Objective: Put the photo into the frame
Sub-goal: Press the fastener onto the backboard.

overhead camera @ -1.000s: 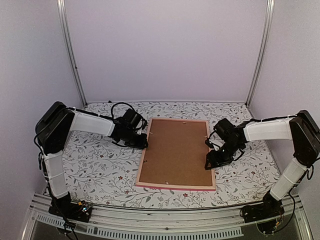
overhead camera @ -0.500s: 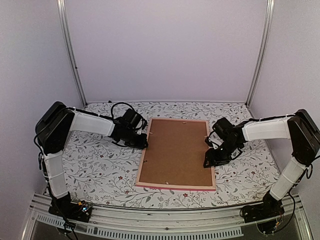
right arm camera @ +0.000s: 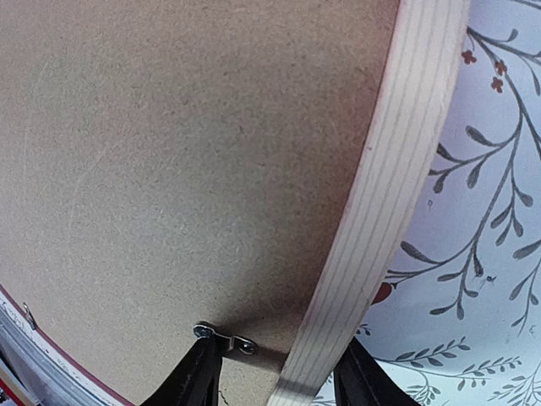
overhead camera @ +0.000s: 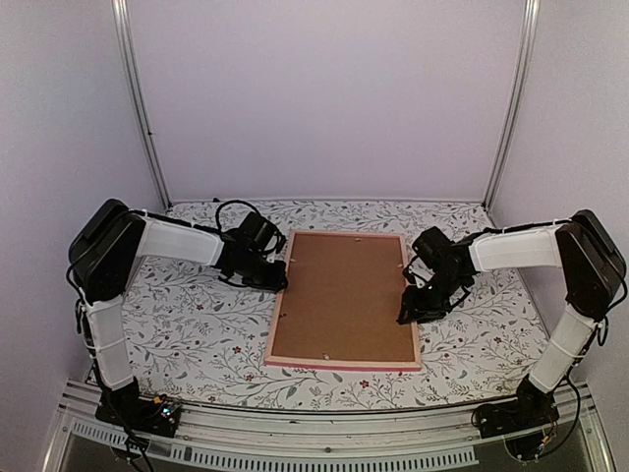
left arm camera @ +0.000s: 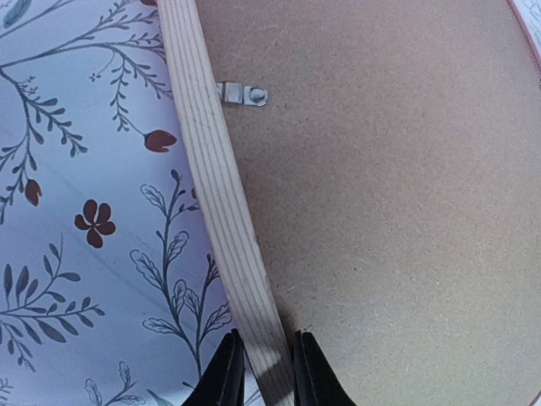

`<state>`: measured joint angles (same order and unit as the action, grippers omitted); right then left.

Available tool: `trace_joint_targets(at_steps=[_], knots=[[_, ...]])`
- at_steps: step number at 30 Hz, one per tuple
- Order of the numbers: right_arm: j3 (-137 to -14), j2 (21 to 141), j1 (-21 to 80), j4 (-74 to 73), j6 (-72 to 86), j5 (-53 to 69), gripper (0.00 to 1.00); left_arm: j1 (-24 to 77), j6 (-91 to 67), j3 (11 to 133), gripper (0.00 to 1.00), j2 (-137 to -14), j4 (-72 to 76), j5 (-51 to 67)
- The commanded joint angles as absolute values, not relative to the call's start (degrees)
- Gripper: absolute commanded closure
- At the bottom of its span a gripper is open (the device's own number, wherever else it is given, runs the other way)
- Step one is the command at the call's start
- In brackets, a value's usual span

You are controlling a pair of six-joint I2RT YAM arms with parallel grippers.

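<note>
- The photo did not show in any view. Whether it already lay under the backing board (overhead camera: 344, 295) we could not tell.
- The frame (overhead camera: 342, 365) lay flat, back side up, in the middle of the table (overhead camera: 197, 324) between the two arms, with its long sides running near to far.
- The brown backing board sat inside the rails and filled the whole opening. No print showed beside the frame.
- One metal tab (left arm camera: 243, 93) reached from the left rail (left arm camera: 221, 194) onto the board. A second tab (right arm camera: 225, 339) did the same at the right rail (right arm camera: 397, 194). The back looked fastened at those two spots.
- Our judgement was that either the print was already in and the task was near its end, or the back had yet to be opened. The pictures did not settle which.
- The left gripper (left arm camera: 264, 372) was nearly pressed together and pinched the left rail, toward its far half. One finger (left arm camera: 226, 372) sat on the table side and the other on the board side, both touching the wood.
- The right gripper (right arm camera: 279, 376) was part spread and straddled the right rail in its near half.
- Its outer finger (right arm camera: 359, 376) sat just beside the rail's outer edge. Its inner finger was over the board, right at the tab.
- There was a gap on the inner side, so we judged this gripper was around the rail, not clamped on it.
</note>
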<state>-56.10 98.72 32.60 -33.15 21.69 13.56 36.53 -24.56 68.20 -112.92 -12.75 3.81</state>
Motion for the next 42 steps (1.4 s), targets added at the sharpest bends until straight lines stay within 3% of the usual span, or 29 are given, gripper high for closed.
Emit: trace_joint_targets(at_steps=[1,5,14,30,42], knots=[[-57.30,101.00,32.96,-26.59,22.43,12.68,0.52,37.18,-21.62,68.65,0.80,-114.33,-15.06,7.73],[-57.37,99.84,32.96,-26.08,21.48,12.71,0.47,37.10,-21.50,68.69,0.80,-114.33,-15.07,7.81],[-57.30,100.52,32.96,-25.40,22.06,12.13,0.45,37.04,-21.53,68.49,0.80,-114.26,-14.79,8.05],[-57.48,101.78,32.81,-24.13,28.05,9.54,0.49,37.00,-21.66,67.89,0.80,-114.18,-14.37,8.35],[-55.81,100.95,31.04,-23.62,29.50,9.55,0.58,37.00,-21.76,67.33,0.80,-114.05,-14.13,8.55]])
